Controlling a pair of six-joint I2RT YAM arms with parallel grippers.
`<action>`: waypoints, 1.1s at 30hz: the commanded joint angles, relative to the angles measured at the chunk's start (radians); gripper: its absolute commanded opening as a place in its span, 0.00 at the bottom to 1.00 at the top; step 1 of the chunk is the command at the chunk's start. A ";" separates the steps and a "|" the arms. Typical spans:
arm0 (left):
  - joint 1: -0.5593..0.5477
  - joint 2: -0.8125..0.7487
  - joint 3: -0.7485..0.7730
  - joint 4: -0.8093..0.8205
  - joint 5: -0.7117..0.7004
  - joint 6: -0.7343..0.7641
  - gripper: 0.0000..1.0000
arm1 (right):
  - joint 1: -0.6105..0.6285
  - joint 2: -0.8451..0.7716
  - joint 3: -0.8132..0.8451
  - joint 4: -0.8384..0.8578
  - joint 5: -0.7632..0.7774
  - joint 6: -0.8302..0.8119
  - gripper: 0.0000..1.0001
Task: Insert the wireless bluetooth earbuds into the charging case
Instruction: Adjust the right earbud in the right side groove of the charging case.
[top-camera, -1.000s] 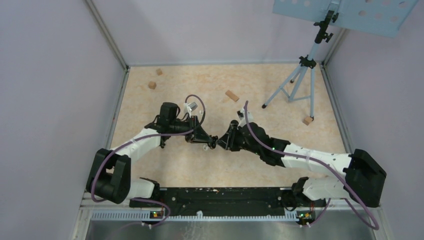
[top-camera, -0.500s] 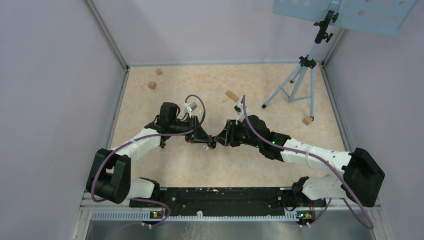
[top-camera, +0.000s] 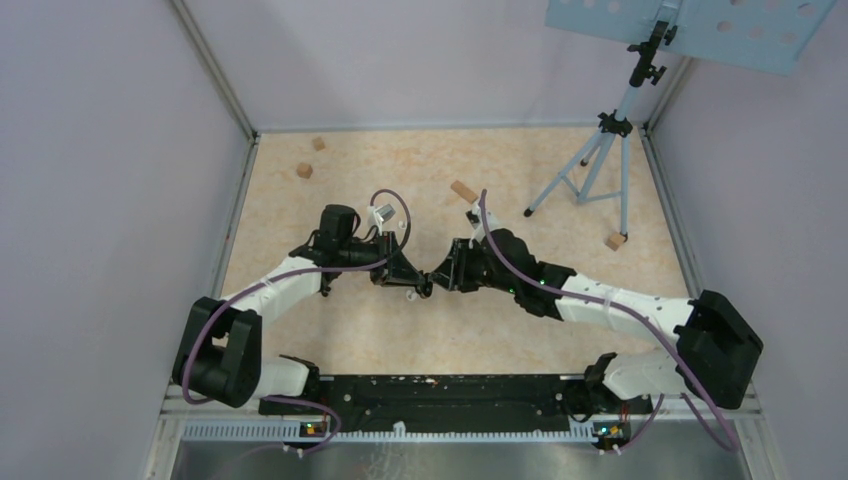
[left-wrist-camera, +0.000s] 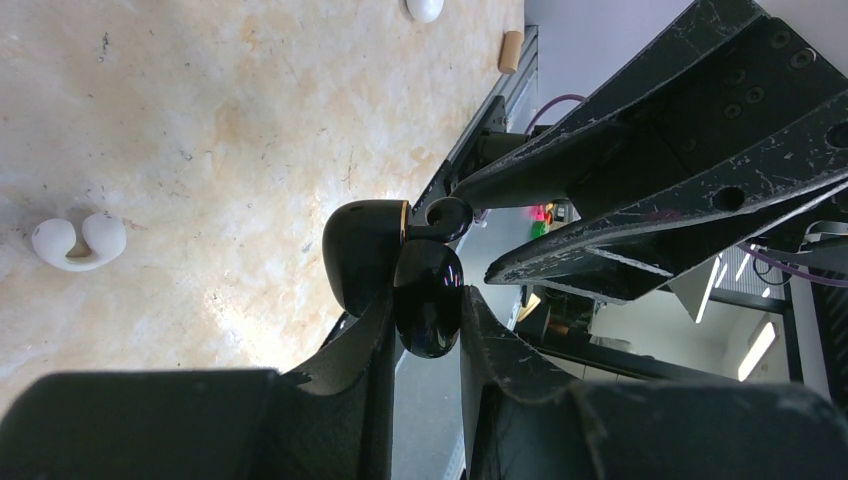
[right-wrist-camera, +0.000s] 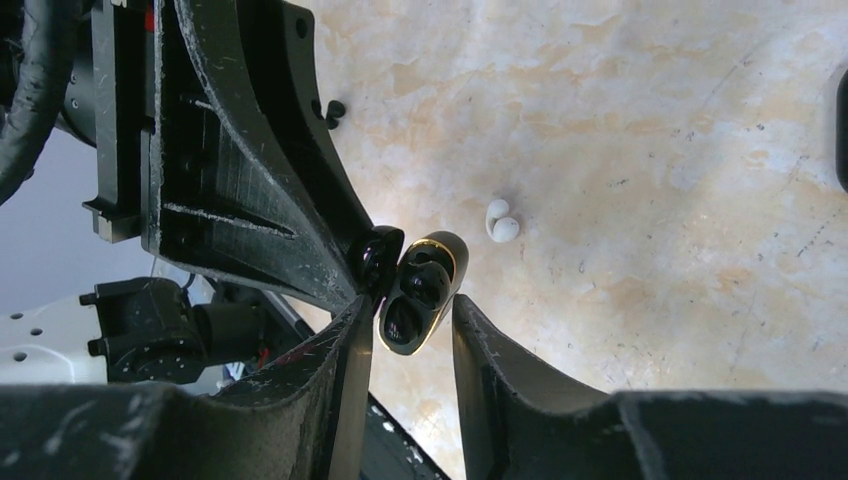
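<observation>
The black charging case, gold-rimmed and open, hangs in the air between my two grippers. My left gripper (left-wrist-camera: 425, 298) is shut on its glossy lid (left-wrist-camera: 430, 310). My right gripper (right-wrist-camera: 410, 300) has its fingers still apart, just short of the base (right-wrist-camera: 418, 285), whose two sockets face the right wrist camera. The grippers meet tip to tip in the top view (top-camera: 436, 279). One C-shaped white earbud lies on the table, also in the right wrist view (right-wrist-camera: 502, 222). One tiny black earbud lies farther off. I cannot tell whether the sockets hold anything.
Tan wooden blocks lie at the back left (top-camera: 304, 170), back middle (top-camera: 463, 190) and right (top-camera: 615, 240). A blue tripod (top-camera: 598, 160) stands at the back right. A white rounded piece (left-wrist-camera: 425, 8) and a block (left-wrist-camera: 511, 50) lie near the table's edge.
My right gripper shifted slightly, staying tip to tip with the left gripper. The left arm has not moved.
</observation>
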 joint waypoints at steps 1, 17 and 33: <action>0.002 -0.005 0.024 0.029 0.019 0.007 0.00 | -0.007 0.019 0.045 0.051 0.018 0.012 0.34; 0.002 -0.005 0.022 0.020 0.021 0.017 0.00 | -0.007 0.039 0.055 0.077 0.017 0.029 0.23; 0.002 -0.004 0.027 0.020 0.017 0.022 0.00 | -0.004 0.038 0.041 0.091 -0.012 0.076 0.09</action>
